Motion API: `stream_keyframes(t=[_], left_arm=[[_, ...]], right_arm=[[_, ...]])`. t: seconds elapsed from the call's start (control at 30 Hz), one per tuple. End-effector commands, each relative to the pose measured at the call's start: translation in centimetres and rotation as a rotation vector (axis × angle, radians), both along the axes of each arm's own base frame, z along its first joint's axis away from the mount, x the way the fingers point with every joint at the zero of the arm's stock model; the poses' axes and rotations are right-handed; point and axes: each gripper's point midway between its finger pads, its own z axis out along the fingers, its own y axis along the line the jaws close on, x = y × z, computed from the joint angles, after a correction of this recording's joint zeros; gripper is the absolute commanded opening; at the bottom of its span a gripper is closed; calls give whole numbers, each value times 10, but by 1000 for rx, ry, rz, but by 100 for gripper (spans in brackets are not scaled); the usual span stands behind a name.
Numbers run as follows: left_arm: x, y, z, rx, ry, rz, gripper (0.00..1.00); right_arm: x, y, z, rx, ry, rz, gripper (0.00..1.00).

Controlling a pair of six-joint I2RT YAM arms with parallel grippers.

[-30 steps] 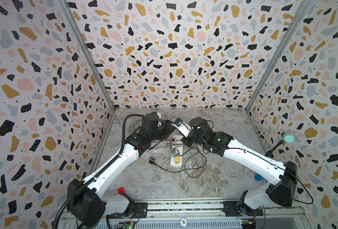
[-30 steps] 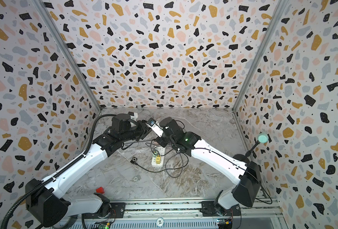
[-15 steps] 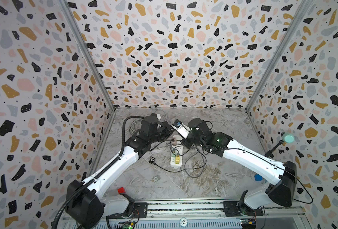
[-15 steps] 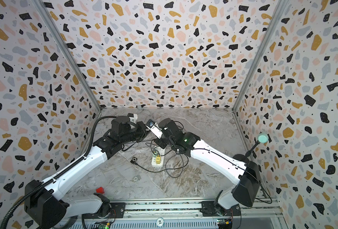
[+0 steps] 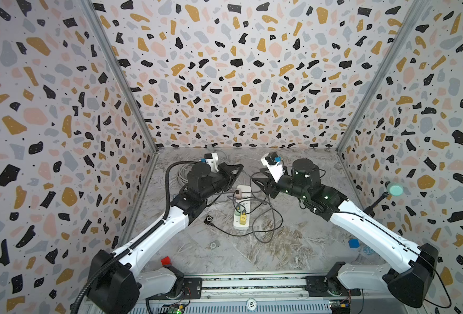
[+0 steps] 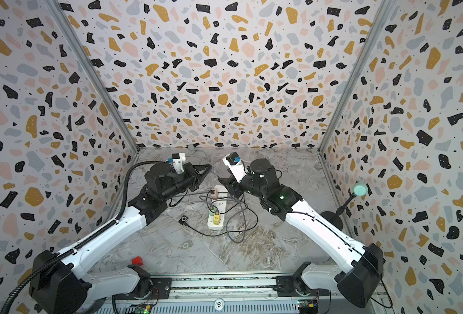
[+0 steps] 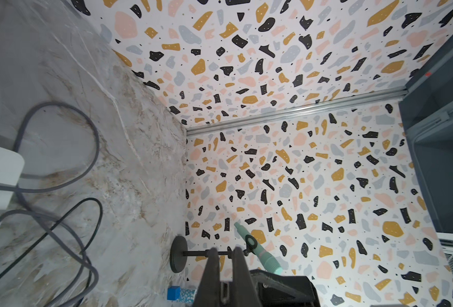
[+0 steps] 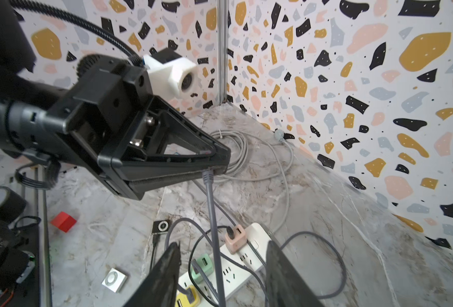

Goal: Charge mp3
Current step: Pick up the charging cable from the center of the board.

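Half done: pinches grey cable (image 8: 211,202) in left gripper (image 8: 217,162), holds right gripper (image 8: 222,248) spread; next calls for plugging into silver mp3 player (image 8: 113,279).

A single marking can be read. A small round white sticker (image 5: 250,304) on the metal rail (image 5: 252,285) along the front edge of the work cell carries two black digits, 0 and 1. It shows in both top views, and the sticker (image 6: 219,304) is turned, so whether it reads 01 or 10 cannot be told.
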Motion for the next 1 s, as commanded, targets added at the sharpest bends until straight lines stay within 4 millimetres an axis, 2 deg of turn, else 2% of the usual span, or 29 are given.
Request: stream_keyframes(t=[0.0, 0.37, 0.8, 0.97], left_arm=[[-5, -3, 30, -110, -62, -36, 0], [-7, -3, 35, -156, -62, -42, 0], [-4, -5, 32, -172, -51, -41, 0], [-2, -5, 33, -185, -52, -42, 0]], right_arm=[[-11, 10, 21, 91, -35, 102, 54], [8, 19, 30, 128, -51, 140, 51], [10, 29, 45, 175, -72, 194, 37], [10, 33, 43, 178, -61, 216, 29]])
